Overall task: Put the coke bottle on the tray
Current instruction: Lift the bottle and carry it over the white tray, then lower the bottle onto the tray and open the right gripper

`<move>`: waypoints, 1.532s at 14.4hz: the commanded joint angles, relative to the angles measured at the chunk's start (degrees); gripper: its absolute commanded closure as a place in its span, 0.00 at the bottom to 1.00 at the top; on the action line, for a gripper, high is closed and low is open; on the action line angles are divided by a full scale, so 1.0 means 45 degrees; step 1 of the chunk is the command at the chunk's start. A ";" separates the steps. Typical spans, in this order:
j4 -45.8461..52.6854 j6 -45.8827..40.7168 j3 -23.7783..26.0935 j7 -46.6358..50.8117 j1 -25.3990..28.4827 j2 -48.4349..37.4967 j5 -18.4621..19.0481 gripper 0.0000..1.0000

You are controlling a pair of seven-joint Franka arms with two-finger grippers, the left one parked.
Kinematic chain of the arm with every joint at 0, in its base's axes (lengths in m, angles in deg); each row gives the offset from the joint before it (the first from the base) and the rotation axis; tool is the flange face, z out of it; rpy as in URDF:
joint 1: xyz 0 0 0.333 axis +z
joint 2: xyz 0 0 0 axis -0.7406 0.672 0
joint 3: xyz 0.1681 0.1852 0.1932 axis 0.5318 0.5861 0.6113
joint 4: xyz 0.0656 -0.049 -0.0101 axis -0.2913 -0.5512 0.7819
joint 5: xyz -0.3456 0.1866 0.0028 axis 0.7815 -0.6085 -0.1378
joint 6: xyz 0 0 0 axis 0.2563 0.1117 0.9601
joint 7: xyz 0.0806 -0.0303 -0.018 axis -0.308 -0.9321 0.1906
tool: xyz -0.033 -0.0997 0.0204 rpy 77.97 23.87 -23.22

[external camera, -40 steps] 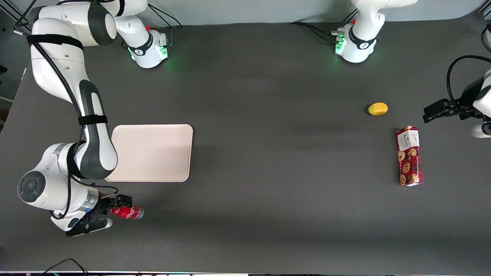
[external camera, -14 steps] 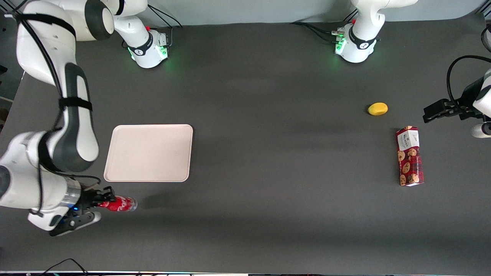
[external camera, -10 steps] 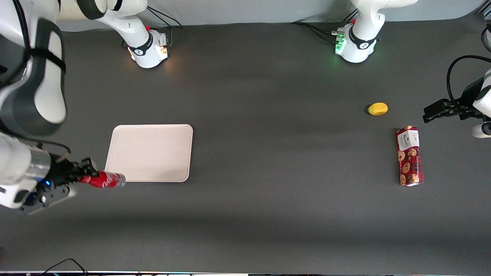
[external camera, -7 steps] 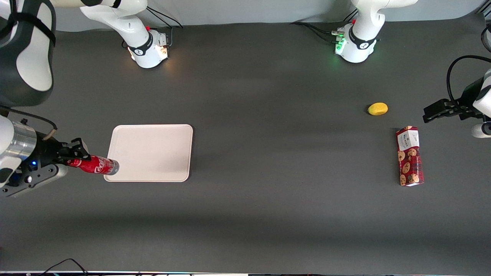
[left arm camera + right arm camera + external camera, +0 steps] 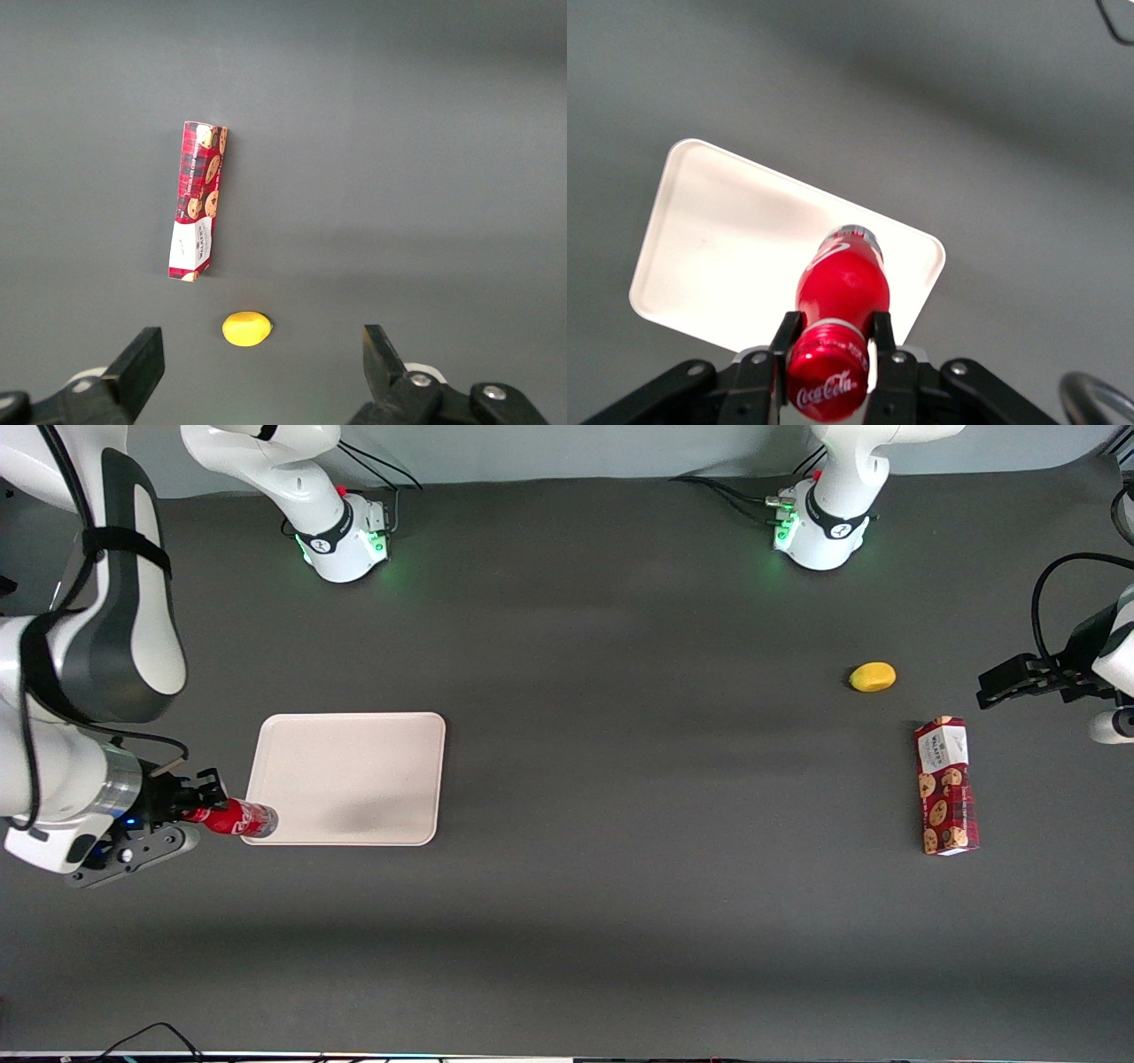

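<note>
The coke bottle [image 5: 237, 819] is a slim red bottle with a red cap and silvery base. My right gripper [image 5: 190, 813] is shut on its neck and holds it in the air, with its base over the tray's near corner at the working arm's end. The tray [image 5: 354, 762] is flat, cream-white, with rounded corners, and lies bare on the dark table. In the right wrist view the fingers [image 5: 786, 336] clamp the bottle [image 5: 842, 288] just below the cap, and the tray [image 5: 726, 248] lies underneath it.
A yellow lemon-like fruit [image 5: 873, 677] and a red cookie box [image 5: 946, 786] lie toward the parked arm's end of the table; both also show in the left wrist view, fruit [image 5: 246, 328] and box [image 5: 197, 199]. The tray's edge lies below my gripper.
My gripper has lifted the bottle off the table and carried it farther from the front camera, to the tray's near corner. In the last half second it dropped a little lower.
</note>
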 commanded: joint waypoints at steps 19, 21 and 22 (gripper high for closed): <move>-0.9630 0.8264 -0.1692 -0.2544 -0.0008 -0.3196 0.0127 1.00; -0.9630 0.8283 -0.1692 -0.2544 -0.0027 -0.3119 0.0087 1.00; -0.9630 0.8341 -0.1692 -0.2525 -0.0027 -0.2982 0.0068 1.00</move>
